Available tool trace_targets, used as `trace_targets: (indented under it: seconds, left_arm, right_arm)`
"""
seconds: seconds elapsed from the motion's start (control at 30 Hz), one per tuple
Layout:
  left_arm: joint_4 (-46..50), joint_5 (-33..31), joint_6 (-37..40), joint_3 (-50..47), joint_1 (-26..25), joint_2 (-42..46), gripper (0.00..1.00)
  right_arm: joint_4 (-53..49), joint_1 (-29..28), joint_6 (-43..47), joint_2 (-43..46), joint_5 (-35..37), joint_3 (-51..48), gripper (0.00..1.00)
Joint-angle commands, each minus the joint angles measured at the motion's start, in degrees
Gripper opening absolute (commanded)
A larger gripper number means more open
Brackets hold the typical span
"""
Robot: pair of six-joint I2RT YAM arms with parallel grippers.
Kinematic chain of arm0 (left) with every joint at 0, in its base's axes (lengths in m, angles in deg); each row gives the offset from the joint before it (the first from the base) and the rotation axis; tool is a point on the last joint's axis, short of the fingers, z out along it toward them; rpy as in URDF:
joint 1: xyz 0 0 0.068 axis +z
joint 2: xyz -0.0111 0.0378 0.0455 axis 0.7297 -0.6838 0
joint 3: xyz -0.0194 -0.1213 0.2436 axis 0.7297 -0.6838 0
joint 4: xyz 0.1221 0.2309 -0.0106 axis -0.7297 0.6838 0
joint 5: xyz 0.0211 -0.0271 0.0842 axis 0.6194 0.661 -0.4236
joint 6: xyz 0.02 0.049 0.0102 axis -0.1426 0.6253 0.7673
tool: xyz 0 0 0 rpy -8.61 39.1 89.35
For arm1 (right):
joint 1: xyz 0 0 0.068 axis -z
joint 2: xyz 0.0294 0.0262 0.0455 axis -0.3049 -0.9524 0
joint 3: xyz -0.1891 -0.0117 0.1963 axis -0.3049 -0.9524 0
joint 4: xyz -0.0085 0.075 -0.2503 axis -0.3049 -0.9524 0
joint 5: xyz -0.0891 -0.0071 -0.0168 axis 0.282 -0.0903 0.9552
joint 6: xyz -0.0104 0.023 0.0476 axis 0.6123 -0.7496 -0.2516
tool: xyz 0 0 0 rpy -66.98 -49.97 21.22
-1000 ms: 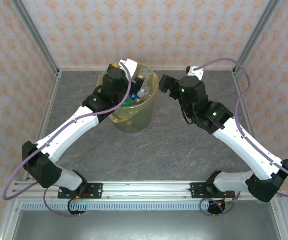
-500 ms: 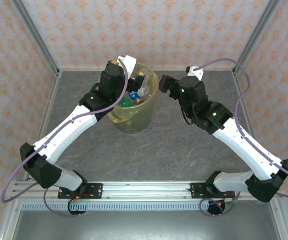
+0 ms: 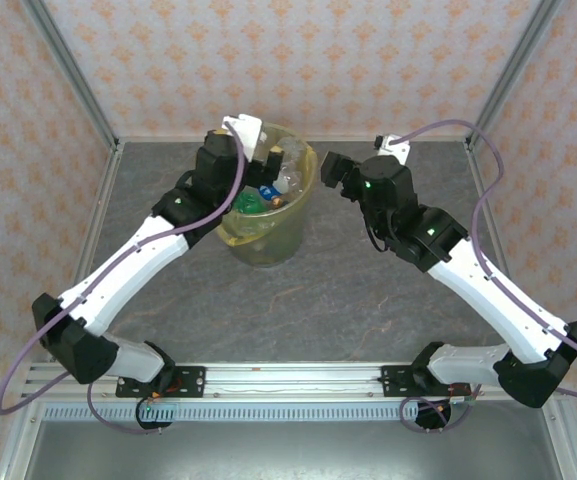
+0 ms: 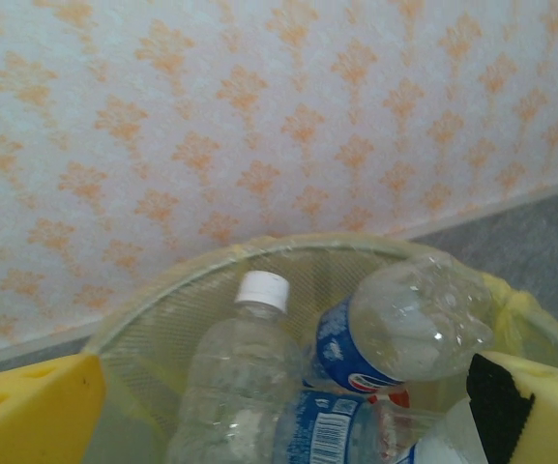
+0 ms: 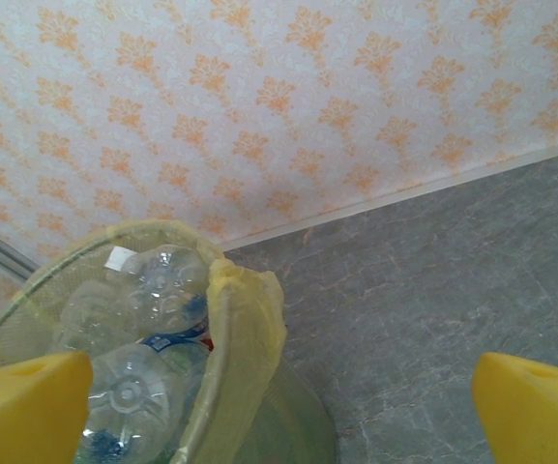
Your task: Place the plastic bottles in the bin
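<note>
Bottles (image 4: 395,329) lie piled in the bin (image 3: 265,243) | our left gripper (image 4: 279,411) now tips up and back from it, jaws wide apart, empty | right gripper (image 5: 279,411) waits beside the bin, wide apart too | we think we are nearly done

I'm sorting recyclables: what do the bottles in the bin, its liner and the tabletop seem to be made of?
The bottles: thin clear plastic, glossy; walls dented and see-through.
The liner: thin translucent yellow plastic film, wrinkled where it folds over the rim of the bin.
The tabletop: grey, matte, veined like stone; possibly a printed laminate, the look leaves it open.
</note>
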Motion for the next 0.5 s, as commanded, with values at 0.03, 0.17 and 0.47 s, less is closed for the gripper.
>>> trace_targets:
  seconds: [0.03,0.17,0.47]
  left_arm:
    - [-0.5,-7.5,-7.5,-1.7,2.9,8.7,0.99]
    - [0.5,-14.6,-11.5,-6.5,6.4,15.3,0.99]
    - [2.7,-28.8,-19.6,-29.9,16.2,31.6,0.99]
  right_arm:
    - [2.6,0.5,0.2,3.4,5.0,-3.6,1.00]
    - [5.1,1.1,0.8,5.7,9.0,-8.7,1.00]
    - [17.4,5.8,6.3,12.9,17.4,-27.3,1.00]
